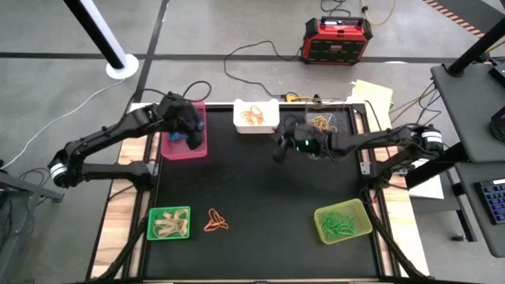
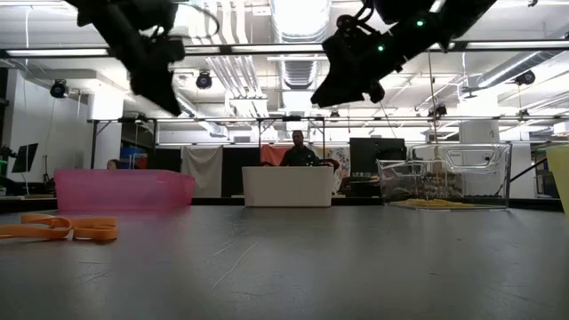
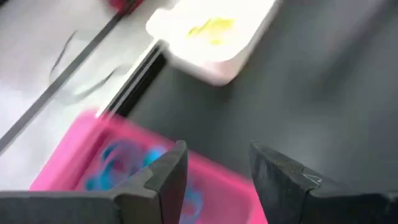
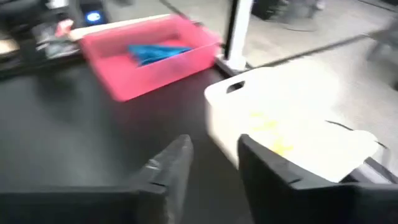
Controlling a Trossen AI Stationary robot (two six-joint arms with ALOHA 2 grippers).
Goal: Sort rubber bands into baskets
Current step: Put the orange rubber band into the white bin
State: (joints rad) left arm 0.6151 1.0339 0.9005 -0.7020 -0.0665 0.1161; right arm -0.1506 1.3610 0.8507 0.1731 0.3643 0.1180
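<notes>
Landmark: pink basket (image 1: 183, 142), at the far left corner of the black mat (image 1: 260, 197).
Left gripper (image 1: 192, 126): directly above the pink basket, fingers parted in its wrist view with nothing between them; blue bands (image 3: 118, 163) lying in the basket beneath.
Right gripper (image 1: 284, 146): to the right of the pink basket, past the white basket (image 1: 256, 117) and slightly nearer the front; a gap showing between its fingers in its wrist view, nothing seen held.
White basket: just right of the pink basket along the far edge, orange-tan bands inside.
Clear basket (image 1: 331, 125): farther right again, tan bands inside.
Bright green basket (image 1: 169, 223): well in front of the pink basket, pale bands inside.
Yellow-green basket (image 1: 342, 221): diagonally opposite the pink basket, green bands inside.
Loose orange bands (image 1: 215, 221): on the bare mat in front of the pink basket, just beside the bright green basket (the only ones not yet in a basket).
Handling, judged: very light, limp, thin and stretchy; likely tangled, so one pinch may lift the whole cluster.
Where to grip, judged: fingertips down to the mat, closing across a raised or overlapping strand near the cluster's middle.
Risk, judged: strands slipping flat under the fingertips, or snagging on a finger at release.
</notes>
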